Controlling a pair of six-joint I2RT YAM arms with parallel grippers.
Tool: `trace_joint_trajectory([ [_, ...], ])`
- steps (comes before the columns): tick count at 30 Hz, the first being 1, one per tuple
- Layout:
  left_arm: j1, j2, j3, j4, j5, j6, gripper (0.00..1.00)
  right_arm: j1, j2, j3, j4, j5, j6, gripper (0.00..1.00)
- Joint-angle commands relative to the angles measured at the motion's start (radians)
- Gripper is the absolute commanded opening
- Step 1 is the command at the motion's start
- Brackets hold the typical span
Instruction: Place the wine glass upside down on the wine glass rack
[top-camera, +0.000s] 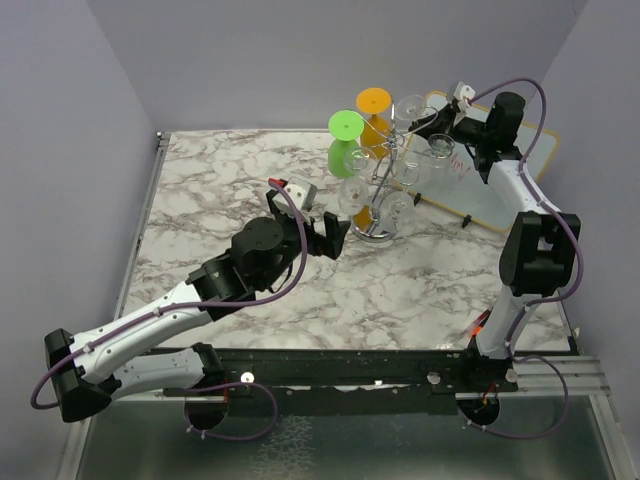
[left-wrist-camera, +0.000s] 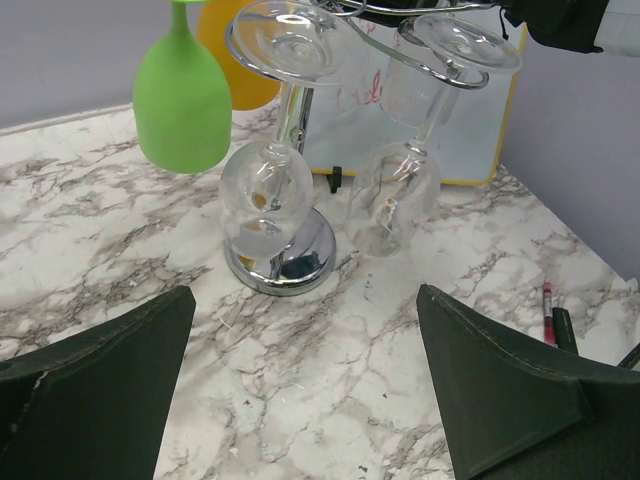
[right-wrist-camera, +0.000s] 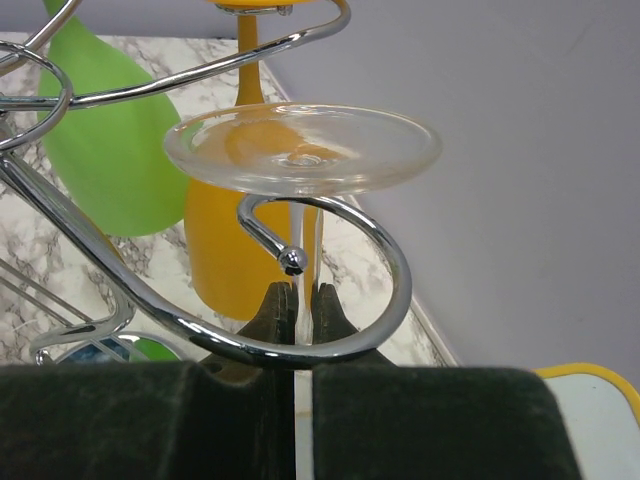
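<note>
Left claw (top-camera: 325, 232) is parked wide open, empty, over the surface (top-camera: 400, 290), clear of the wine glass rack (top-camera: 374, 228). Farther back, the inverted wine glass (right-wrist-camera: 300, 150) is pinched by its stem in the closed right claw (right-wrist-camera: 297, 310), threaded into a spiral arm (right-wrist-camera: 390, 270) so its foot is caught.

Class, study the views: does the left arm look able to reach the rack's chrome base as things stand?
Probably yes. The open left gripper faces the base of the wine glass rack across bare marble table; only the hanging glasses crowd it from above.
</note>
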Motion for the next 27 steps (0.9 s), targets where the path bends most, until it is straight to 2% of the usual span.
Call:
trace_joint_trajectory([
  [1,-0.002,0.012,0.0,-0.005,-0.038,0.016,0.93,-0.005,0.01,-0.018,0.084,-0.075,0.001,0.01],
  [10,0.0,0.01,-0.001,-0.011,-0.034,0.018,0.94,-0.003,-0.023,-0.073,0.193,-0.069,0.048,0.01],
  [27,0.001,0.007,0.002,-0.025,-0.062,0.012,0.94,-0.005,-0.076,-0.131,0.256,-0.095,0.07,0.01],
])
